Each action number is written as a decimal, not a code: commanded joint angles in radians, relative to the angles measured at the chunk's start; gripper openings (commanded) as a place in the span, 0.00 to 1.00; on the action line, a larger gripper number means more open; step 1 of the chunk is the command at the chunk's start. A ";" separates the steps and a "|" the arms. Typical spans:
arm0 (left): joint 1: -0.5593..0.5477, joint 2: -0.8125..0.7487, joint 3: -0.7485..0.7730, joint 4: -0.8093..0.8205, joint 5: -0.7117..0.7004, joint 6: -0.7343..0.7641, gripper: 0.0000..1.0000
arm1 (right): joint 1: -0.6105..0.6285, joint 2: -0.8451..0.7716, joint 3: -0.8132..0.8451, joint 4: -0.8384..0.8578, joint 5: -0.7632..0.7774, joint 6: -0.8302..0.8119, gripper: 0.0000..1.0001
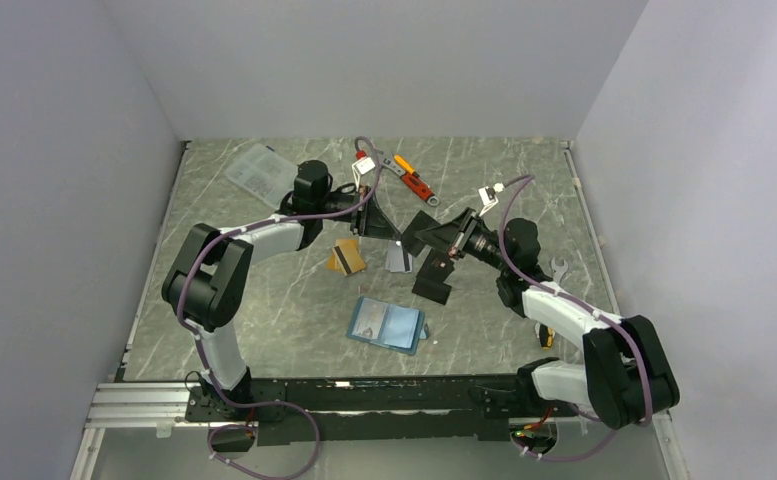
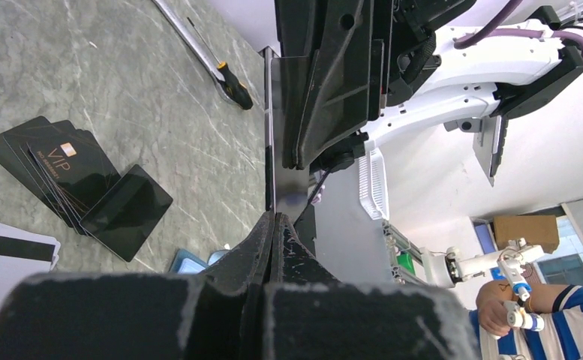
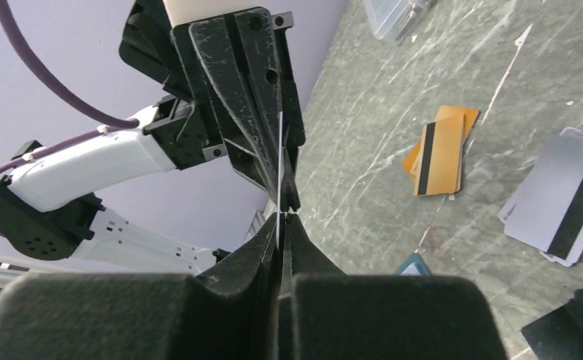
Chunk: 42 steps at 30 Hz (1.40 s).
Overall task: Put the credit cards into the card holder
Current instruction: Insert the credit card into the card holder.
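Left pincer (image 2: 274, 217) and right pincer (image 3: 281, 216) are both clamped shut, tip to tip, on one thin black card (image 2: 284, 187) held edge-on above the grey marbled counter (image 1: 264, 300). One open teal-blue folding card holder (image 1: 389, 323) lies nearer the bases, apart from both. On the counter: two orange-gold striped cards (image 3: 440, 146), a silver-grey card stack (image 3: 558, 195) and fanned black cards (image 2: 70, 176), counts unreadable. One orange-handled tool (image 1: 416, 182) and one clear plastic box (image 1: 259, 170) sit at the far side.

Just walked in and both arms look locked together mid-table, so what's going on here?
The left gripper and right gripper both pinch one card, edge-on, above the table, as if handing it over. The teal card holder lies open nearer the arms' bases. Orange cards, silver cards and black cards lie loose on the table.
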 commanded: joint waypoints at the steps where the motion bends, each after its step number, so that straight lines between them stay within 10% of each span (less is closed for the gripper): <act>1: -0.003 -0.028 -0.011 0.055 0.015 -0.019 0.00 | 0.012 -0.035 0.054 0.056 0.004 0.001 0.01; 9: -0.004 -0.070 0.021 -0.201 -0.027 0.183 0.37 | 0.045 -0.212 0.135 -0.470 0.114 -0.163 0.00; 19: -0.084 -0.248 0.191 -1.182 -0.311 1.225 0.55 | 0.304 -0.208 0.105 -0.960 0.279 -0.225 0.00; 42: -0.317 -0.172 -0.103 -1.151 -0.878 1.460 0.37 | 0.347 -0.167 -0.054 -1.012 0.179 -0.271 0.00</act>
